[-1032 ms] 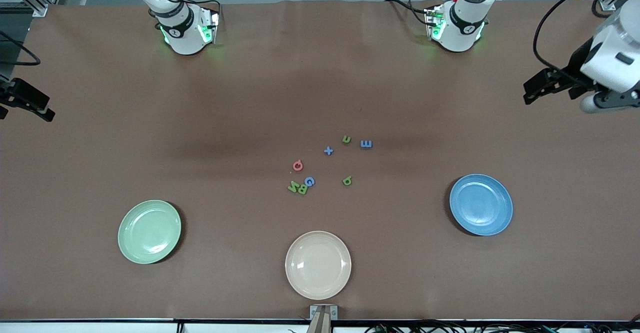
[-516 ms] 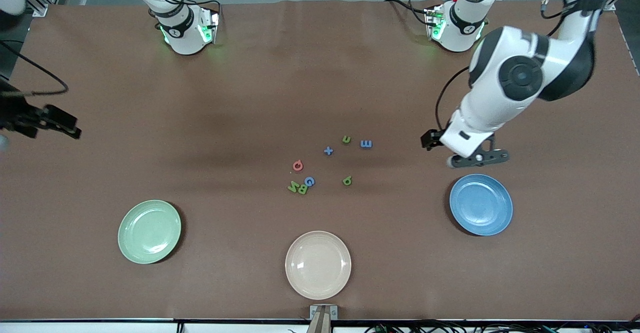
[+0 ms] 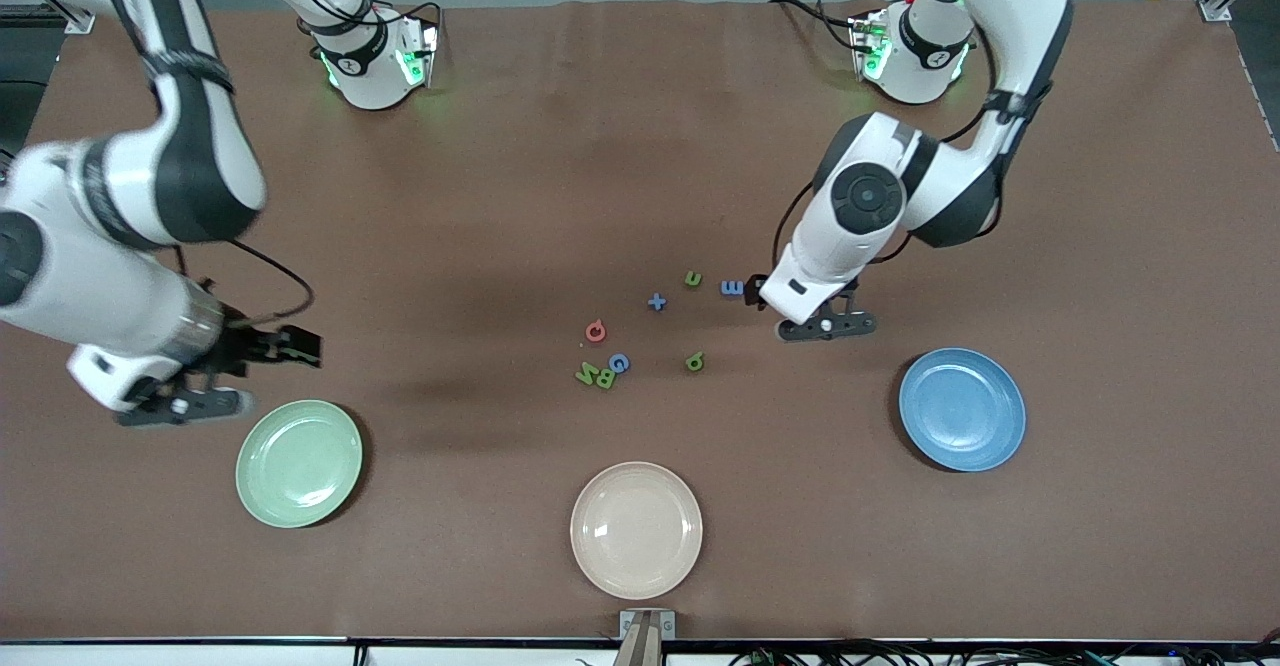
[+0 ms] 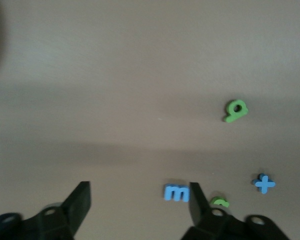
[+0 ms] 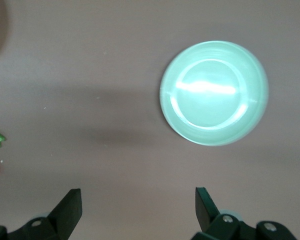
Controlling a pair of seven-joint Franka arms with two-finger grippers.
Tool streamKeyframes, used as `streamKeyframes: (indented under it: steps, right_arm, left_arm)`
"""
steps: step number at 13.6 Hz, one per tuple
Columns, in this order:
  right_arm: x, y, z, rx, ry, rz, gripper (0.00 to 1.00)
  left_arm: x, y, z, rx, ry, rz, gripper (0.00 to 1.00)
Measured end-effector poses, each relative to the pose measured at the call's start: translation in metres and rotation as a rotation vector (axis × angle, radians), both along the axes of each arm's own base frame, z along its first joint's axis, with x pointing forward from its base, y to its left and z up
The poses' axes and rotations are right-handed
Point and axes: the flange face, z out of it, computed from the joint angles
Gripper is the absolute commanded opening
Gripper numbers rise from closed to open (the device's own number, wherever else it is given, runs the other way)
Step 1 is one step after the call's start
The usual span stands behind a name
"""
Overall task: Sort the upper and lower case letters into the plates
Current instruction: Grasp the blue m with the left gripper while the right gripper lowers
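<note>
We log the right gripper (image 3: 180, 401) over bare table beside the pale green plate (image 3: 298, 463), fingers spread, empty. Letters (image 3: 655, 331) lie scattered mid-table, farther from the front camera than the cream plate (image 3: 636, 529). Left gripper (image 3: 812, 318) hangs beside the blue letter (image 3: 732, 288), jaws apart, nothing between them. Blue plate (image 3: 962, 409) sits near it.

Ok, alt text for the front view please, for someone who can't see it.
Two robot arms reach over a brown table: the left gripper hovers open beside a blue letter in a loose cluster of small letters, the right gripper open beside the pale green plate. A cream plate and a blue plate sit empty nearer the camera.
</note>
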Motion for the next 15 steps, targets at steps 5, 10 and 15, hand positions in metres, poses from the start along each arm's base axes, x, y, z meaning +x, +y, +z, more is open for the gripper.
streamKeyframes:
  steps: [5, 10, 15]
  right_arm:
    - [-0.004, 0.092, -0.078, -0.013, 0.026, -0.122, 1.00]
    - [-0.036, 0.183, -0.121, -0.027, 0.057, -0.218, 1.00]
    - [-0.079, 0.250, -0.180, 0.037, 0.029, -0.333, 1.00]
  left_arm:
    - [-0.034, -0.060, -0.051, -0.005, 0.049, -0.079, 0.81]
    - [-0.043, -0.066, -0.084, -0.004, 0.061, -0.094, 0.81]
    - [-0.060, -0.053, -0.107, 0.035, 0.107, -0.083, 0.80]
